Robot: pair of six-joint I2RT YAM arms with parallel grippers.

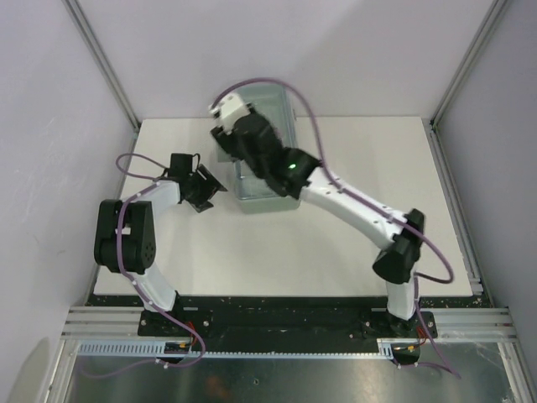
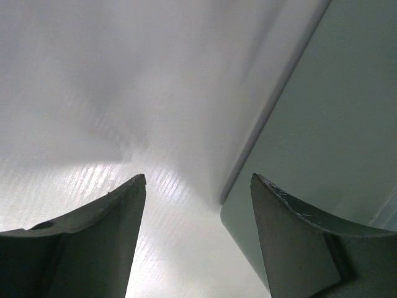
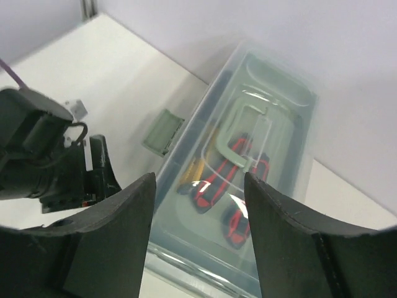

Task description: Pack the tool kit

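Tool kit position: the tool kit (image 1: 284,117) is set at the far middle of the table (image 1: 336,243), close to the far wall. Red-and-black handled tools (image 3: 232,180) are seen through the clear lid (image 3: 276,118), which appears to be down.
Left gripper: the left gripper (image 2: 197,180) is held spread and empty, just beside the left near corner of the box.
Right gripper: the right gripper (image 3: 198,177) is held spread and empty above the lid.
Latch: a green latch flap (image 3: 162,130) is seen sticking out from the left side and is judged unfastened.
Risk, box shift: the box could be shoved right or far if a left finger is driven against its wall.
Risk, lid: the lid could be sprung up if the flap is pressed off-centre or missed.
Risk, arms: contact between the two grippers is possible, since both are placed near the same side.
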